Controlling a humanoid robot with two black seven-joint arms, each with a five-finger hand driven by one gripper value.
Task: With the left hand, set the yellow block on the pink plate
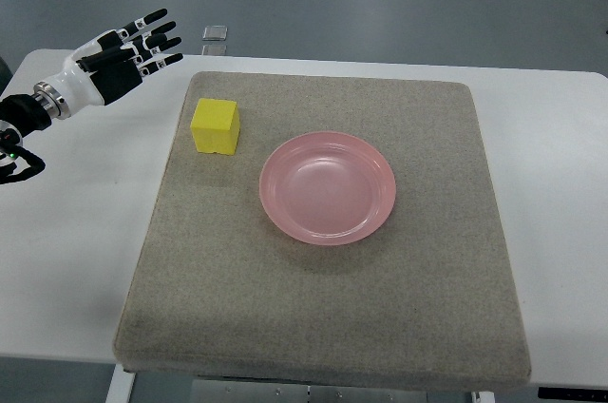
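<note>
My left hand (128, 51) sits in the upper left of the frame, above the white table (66, 232), with its fingers (157, 40) stretched out and spread, holding nothing. They point toward the right, roughly at the top edge of the grey mat (323, 327). My right hand is nowhere in the frame.

Just below and to the right of my fingertips, in the mat's upper left corner, the yellow block (216, 125) stands squarely on the cloth, apart from my hand. The pink plate (328, 187) lies near the middle of the mat, right of and slightly below the block, close but not touching it, and it is bare.

I judge this to be the reach: nothing is grasped yet. Next I need to bring the hand down and rightward over the block, fingers still wide, then close them on opposite faces before lifting it across to the plate.
</note>
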